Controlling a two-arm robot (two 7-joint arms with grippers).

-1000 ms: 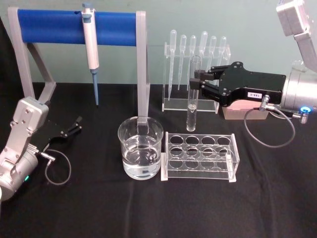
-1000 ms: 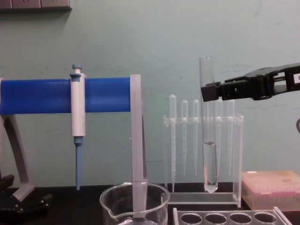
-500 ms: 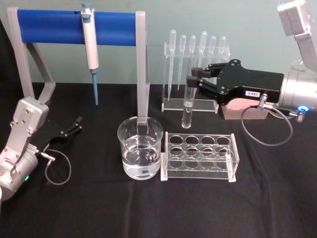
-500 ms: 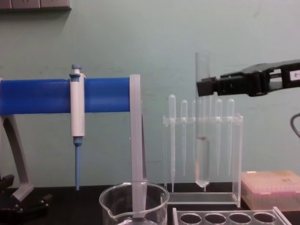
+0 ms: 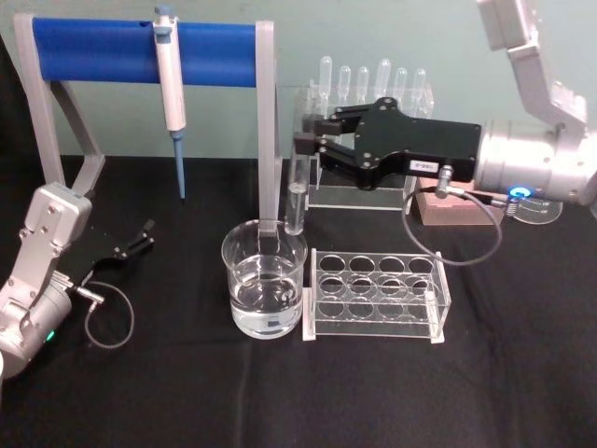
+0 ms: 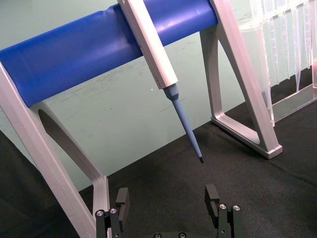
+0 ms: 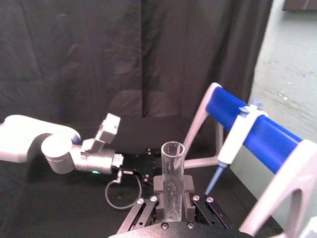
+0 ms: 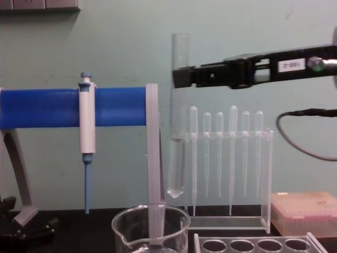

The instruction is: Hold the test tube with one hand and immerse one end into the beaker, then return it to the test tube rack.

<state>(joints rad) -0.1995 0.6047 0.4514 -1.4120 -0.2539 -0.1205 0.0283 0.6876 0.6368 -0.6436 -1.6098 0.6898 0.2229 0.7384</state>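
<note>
Swung leftward within the last second, away from the clear acrylic stand of bulb-topped plastic pipettes (image 5: pixel 368 93) and up against the grey upright of the blue-barred pipette frame (image 5: pixel 266 121): the black two-fingered right gripper (image 5: pixel 300 147) on its silver wrist, fingers closed narrow on the upper part of the long clear glass test tube (image 5: pixel 296 201). Means the carry looks nearly done and the dip not yet begun. Now hangs near the wide clear glass beaker (image 5: pixel 235 280) of water, well above the clear plastic test tube rack (image 5: pixel 375 317) just beside it, with all the rack's holes empty. From the chest, clears the beaker rim with an open gap. From the head, sits at or just behind the far rim, so hard to say whether truly over the mouth yet. Probably calls for a small shift toward the robot, then a straight descent. Parked low at the left, fingers spread wide on nothing: the left gripper (image 5: pixel 140 235). As for the tube itself: upright, long axis near vertical, open rim on top above the fingers, rounded closed end pointing down toward the beaker, clear liquid filling its lower part.
</note>
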